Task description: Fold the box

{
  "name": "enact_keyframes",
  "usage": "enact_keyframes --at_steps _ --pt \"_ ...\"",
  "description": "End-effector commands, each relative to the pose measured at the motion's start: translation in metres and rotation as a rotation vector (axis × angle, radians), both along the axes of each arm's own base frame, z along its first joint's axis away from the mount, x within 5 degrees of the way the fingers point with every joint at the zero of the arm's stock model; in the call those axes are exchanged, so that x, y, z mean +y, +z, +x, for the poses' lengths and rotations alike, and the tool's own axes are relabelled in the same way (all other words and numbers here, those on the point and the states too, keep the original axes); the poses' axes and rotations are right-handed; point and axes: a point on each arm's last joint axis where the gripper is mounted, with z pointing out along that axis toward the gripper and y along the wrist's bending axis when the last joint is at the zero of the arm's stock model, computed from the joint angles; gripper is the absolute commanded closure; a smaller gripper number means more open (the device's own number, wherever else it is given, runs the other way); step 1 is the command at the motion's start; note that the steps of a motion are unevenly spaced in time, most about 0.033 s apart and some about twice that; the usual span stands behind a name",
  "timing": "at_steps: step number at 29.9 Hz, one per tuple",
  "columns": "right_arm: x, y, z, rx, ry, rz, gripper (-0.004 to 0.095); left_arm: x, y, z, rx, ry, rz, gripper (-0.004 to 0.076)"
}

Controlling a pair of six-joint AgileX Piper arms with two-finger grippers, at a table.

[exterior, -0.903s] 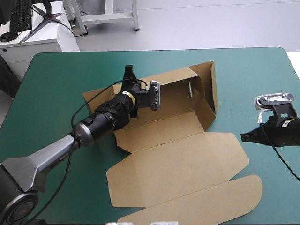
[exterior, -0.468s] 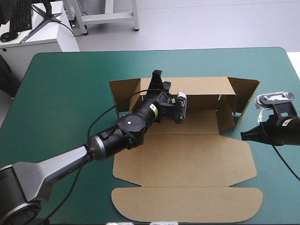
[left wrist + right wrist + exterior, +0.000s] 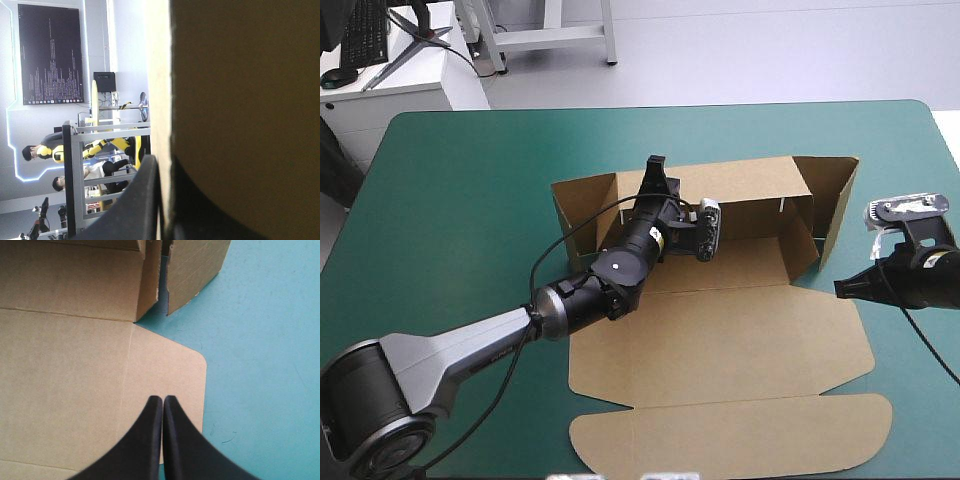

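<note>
The brown box [image 3: 720,340] lies in the middle of the teal-green table, its lid and front flap flat toward the near edge. Its back wall [image 3: 750,185] stands raised, with end flaps upright at both ends. My left gripper [image 3: 655,172] is shut on the back wall's top rim. In the left wrist view the board [image 3: 240,100] fills the space beside one black finger [image 3: 135,200]. My right gripper [image 3: 840,289] is shut and holds nothing. It hovers over the lid's rounded right corner [image 3: 185,375], fingertips [image 3: 162,399] together. The right end flap [image 3: 195,265] stands just ahead of it.
Bare teal-green cover [image 3: 450,200] lies left of the box and also right of it [image 3: 260,340]. The box's front flap [image 3: 730,440] reaches close to the table's near edge. The right end flap [image 3: 835,205] leans outward toward the right arm.
My left gripper swung the box round from a skewed position to roughly square with the table, holding the back wall. The box then turned slightly back. The right gripper stayed put.
</note>
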Motion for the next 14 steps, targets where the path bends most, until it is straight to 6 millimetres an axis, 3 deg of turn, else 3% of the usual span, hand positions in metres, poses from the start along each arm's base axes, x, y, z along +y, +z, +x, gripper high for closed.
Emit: enact_keyframes --at_steps 1,14 --pt "0.0 0.018 -0.005 -0.105 -0.004 -0.006 0.0922 0.0 0.023 -0.006 -0.041 -0.01 -0.06 0.0734" --pt "0.0 0.05 -0.022 -0.237 -0.011 -0.034 0.0902 -0.006 0.021 -0.011 -0.032 -0.017 -0.085 0.0734"
